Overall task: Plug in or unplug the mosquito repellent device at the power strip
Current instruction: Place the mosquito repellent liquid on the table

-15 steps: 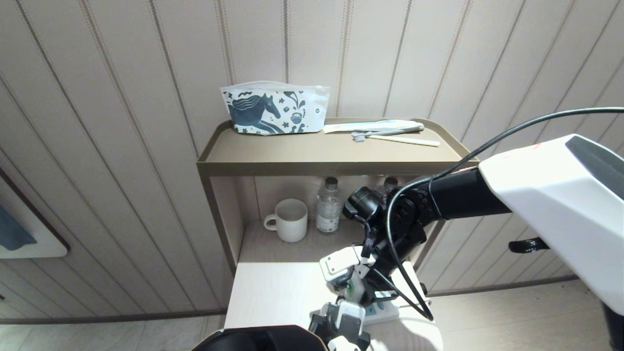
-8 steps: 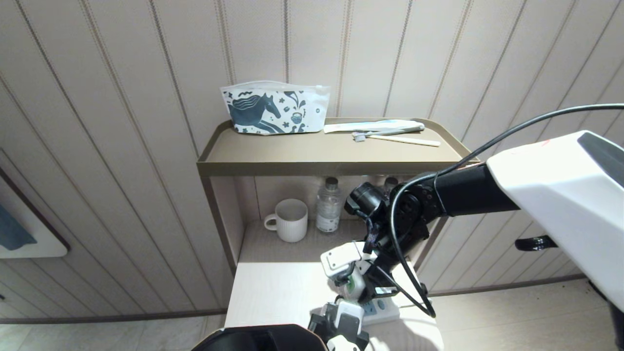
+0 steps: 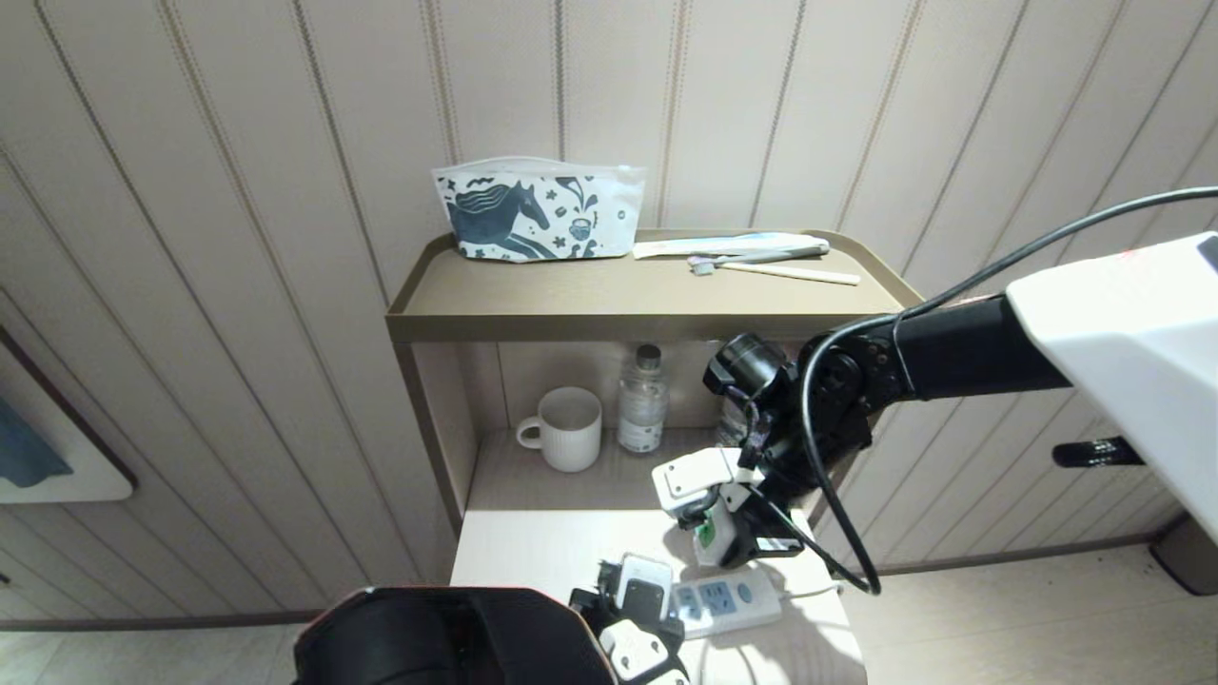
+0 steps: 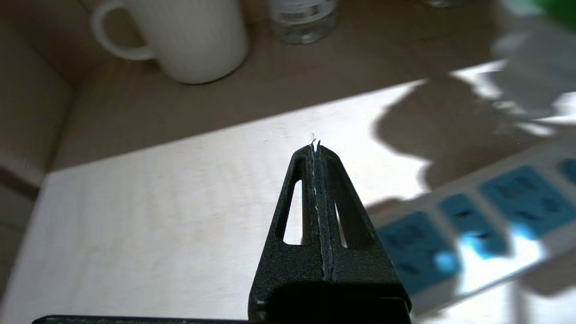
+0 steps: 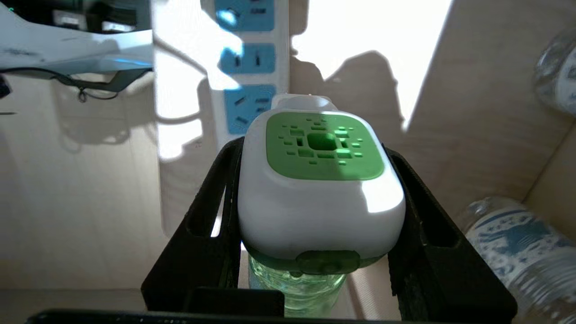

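My right gripper (image 5: 315, 155) is shut on the mosquito repellent device (image 5: 319, 189), its black fingers pressed on the two sides of the white head with the green face. The clear green bottle hangs under the head. In the head view the device (image 3: 720, 544) hangs in the right gripper (image 3: 712, 533) just above and behind the power strip (image 3: 728, 599), apart from it. The strip (image 5: 245, 67) lies flat on the pale tabletop with its light-blue sockets free. My left gripper (image 4: 315, 144) is shut and empty, low over the table beside the strip's (image 4: 450, 234) near end.
A white mug (image 3: 566, 428) and a clear water bottle (image 3: 640, 400) stand in the open shelf behind the table. More water bottles (image 5: 517, 243) stand close to the right gripper. A horse-print pouch (image 3: 538, 211) and a toothbrush (image 3: 771, 271) lie on the top tray (image 3: 609, 328).
The right gripper has lifted the device up and back to the right, away from the strip, which now shows its sockets. The left arm has moved left a little, away from the strip.
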